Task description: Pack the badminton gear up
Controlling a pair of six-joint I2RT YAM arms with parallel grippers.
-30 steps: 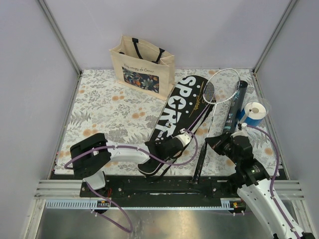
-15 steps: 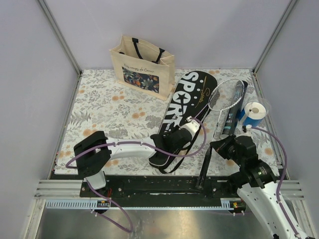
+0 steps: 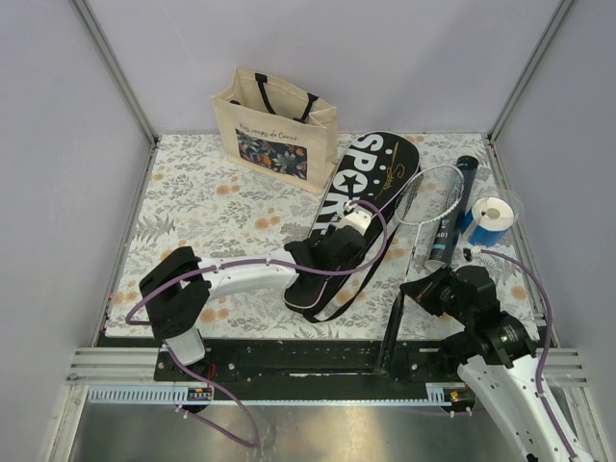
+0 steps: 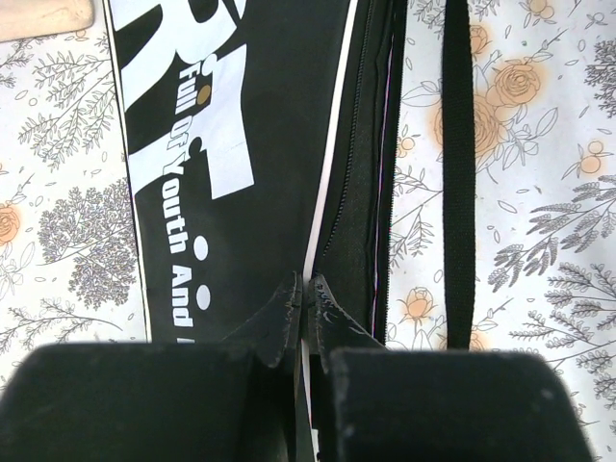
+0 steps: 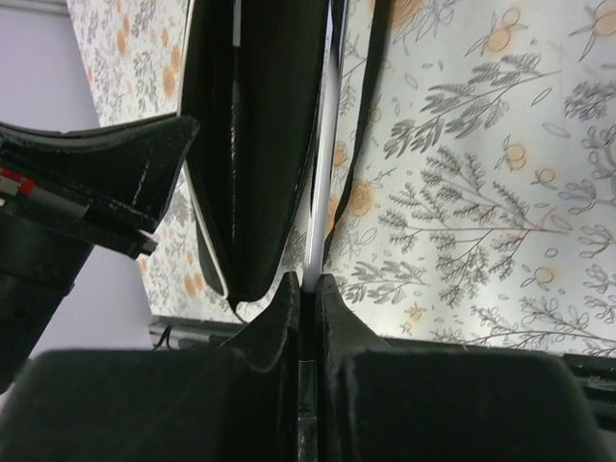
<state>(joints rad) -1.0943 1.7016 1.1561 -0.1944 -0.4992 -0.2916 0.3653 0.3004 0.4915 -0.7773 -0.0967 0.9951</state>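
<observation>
Preparing to sheath racket (image 5: pixel 320 173)
Left tool (image 4: pixel 303 289) pinches cover (image 4: pixel 260 144) edge, likely steadying it; right tool (image 5: pixel 306 284) clamps racket shaft.

Black racket cover (image 3: pixel 371 173), bold white SPORT lettering — white tabletop (image 3: pixel 212 207) printed with grey leaves and orange blooms. Beige tote bag (image 3: pixel 274 125), dark floral panel; blue-and-white roll (image 3: pixel 489 223); silvery-white racket (image 3: pixel 428 192).
</observation>
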